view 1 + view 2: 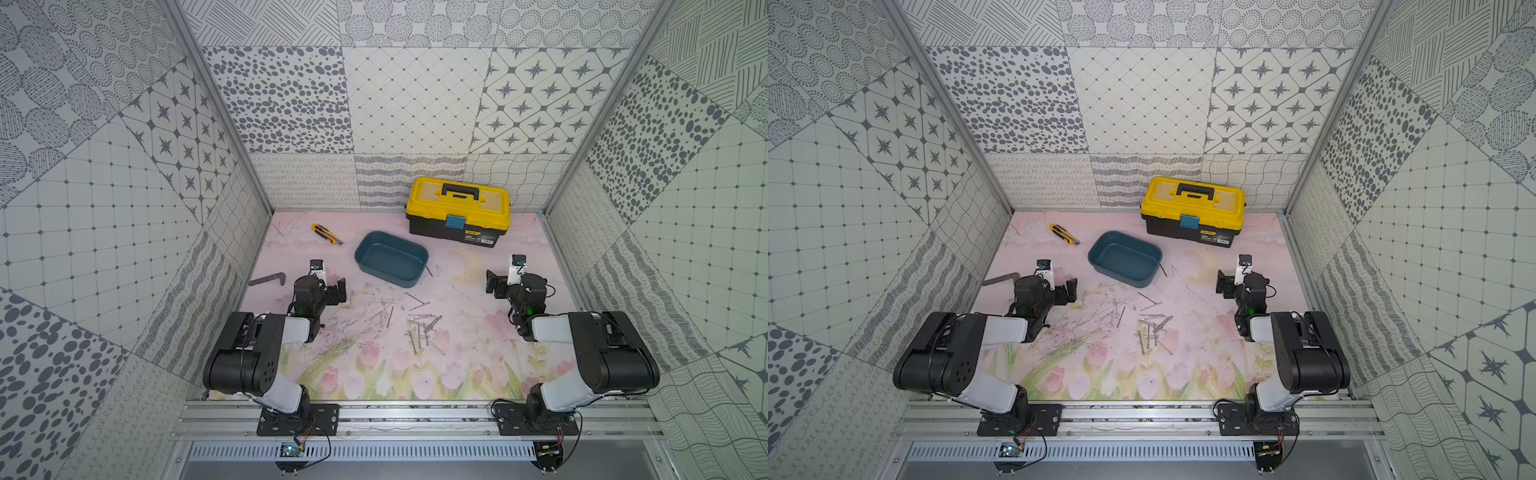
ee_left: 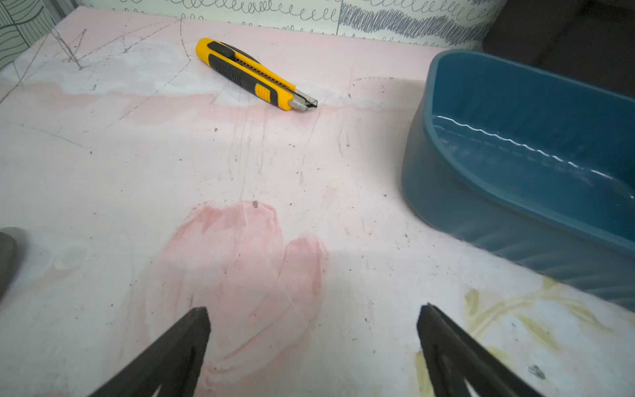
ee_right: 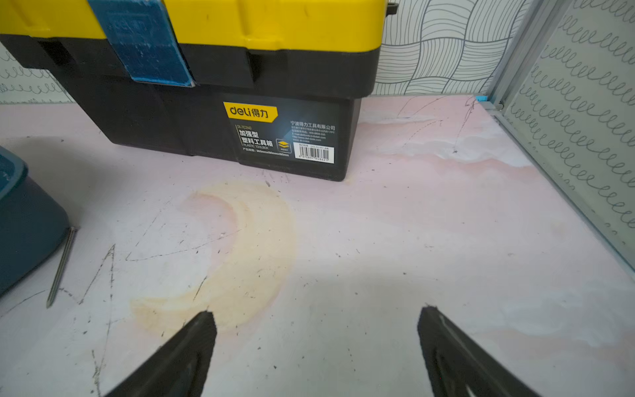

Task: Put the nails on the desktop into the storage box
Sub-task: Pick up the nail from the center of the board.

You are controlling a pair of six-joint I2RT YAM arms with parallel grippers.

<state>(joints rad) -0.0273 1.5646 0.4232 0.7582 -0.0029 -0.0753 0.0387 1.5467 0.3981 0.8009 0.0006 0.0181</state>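
Note:
Several thin grey nails (image 1: 424,330) (image 1: 1152,332) lie crossed in a loose heap on the tulip-printed desktop (image 1: 465,365), near the middle. A few lie apart toward the storage box, and one nail (image 3: 62,266) rests by its wall. The teal storage box (image 1: 390,258) (image 1: 1124,258) (image 2: 515,172) stands empty behind the heap. My left gripper (image 1: 330,280) (image 2: 314,309) hovers open left of the box, with nothing between its fingers. My right gripper (image 1: 505,276) (image 3: 316,311) is open and empty on the box's right, over bare desktop.
A yellow-and-black toolbox (image 1: 457,210) (image 3: 206,68) stands shut against the back wall. A yellow utility knife (image 1: 326,234) (image 2: 254,75) lies at the back left. A dark L-shaped bar (image 1: 268,279) rests by the left wall. Patterned walls close in three sides.

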